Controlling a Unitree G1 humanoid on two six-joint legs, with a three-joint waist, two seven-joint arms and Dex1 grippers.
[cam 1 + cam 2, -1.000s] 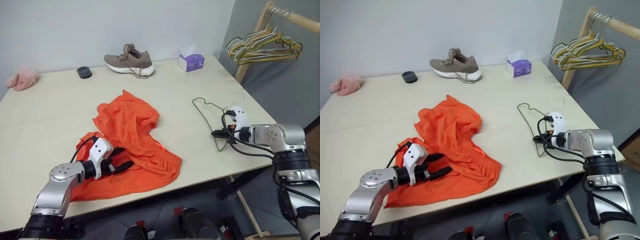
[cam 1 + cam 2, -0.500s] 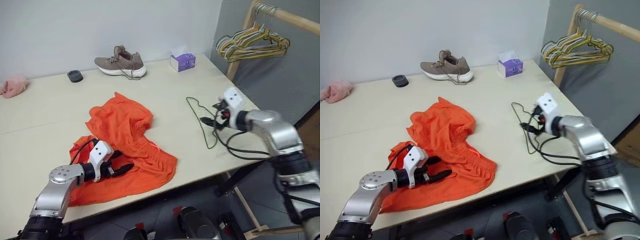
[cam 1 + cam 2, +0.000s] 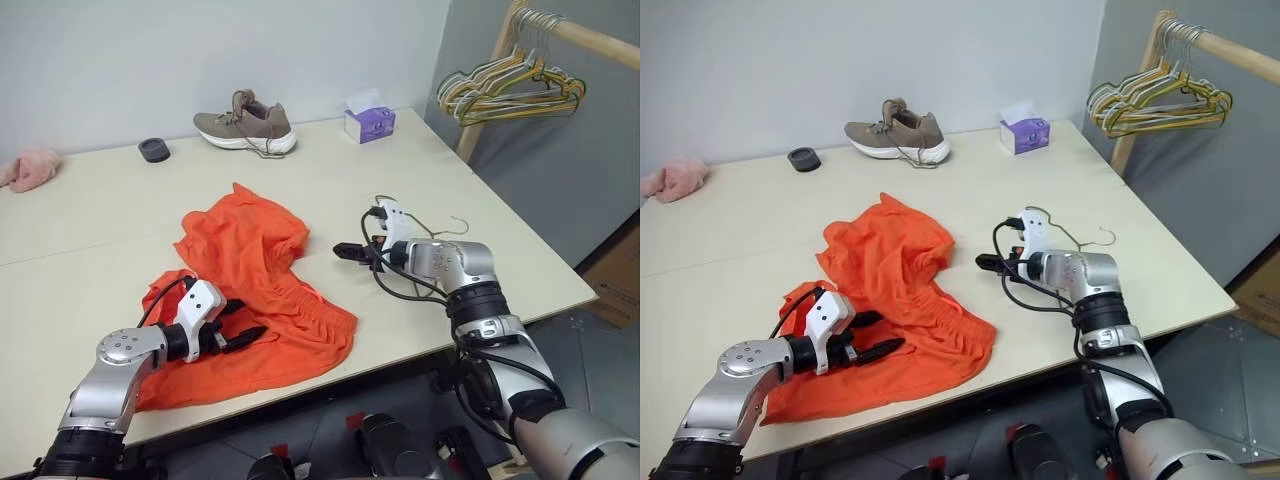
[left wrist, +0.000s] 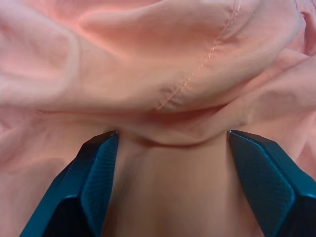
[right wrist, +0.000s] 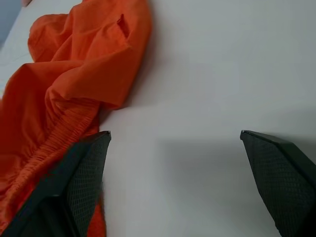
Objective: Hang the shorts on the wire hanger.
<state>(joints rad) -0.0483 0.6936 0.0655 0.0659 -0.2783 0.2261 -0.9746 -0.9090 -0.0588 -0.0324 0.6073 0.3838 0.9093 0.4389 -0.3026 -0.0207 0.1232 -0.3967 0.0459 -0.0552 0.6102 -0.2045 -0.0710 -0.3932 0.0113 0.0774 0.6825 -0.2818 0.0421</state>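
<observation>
1. shorts (image 3: 255, 290) bunched on table (image 3: 90, 225), centre-left; not hung.
2. wire hanger (image 3: 1080, 240) flat, centre-right, behind right gripper (image 3: 985, 263).
3. left gripper (image 3: 240, 338) jaws apart over the fabric; right jaws apart, empty.
4. Everything left.

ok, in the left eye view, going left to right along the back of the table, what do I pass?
Pink cloth → small black ring → grey shoe → purple tissue box → bunch of hangers on the wooden rail.
</observation>
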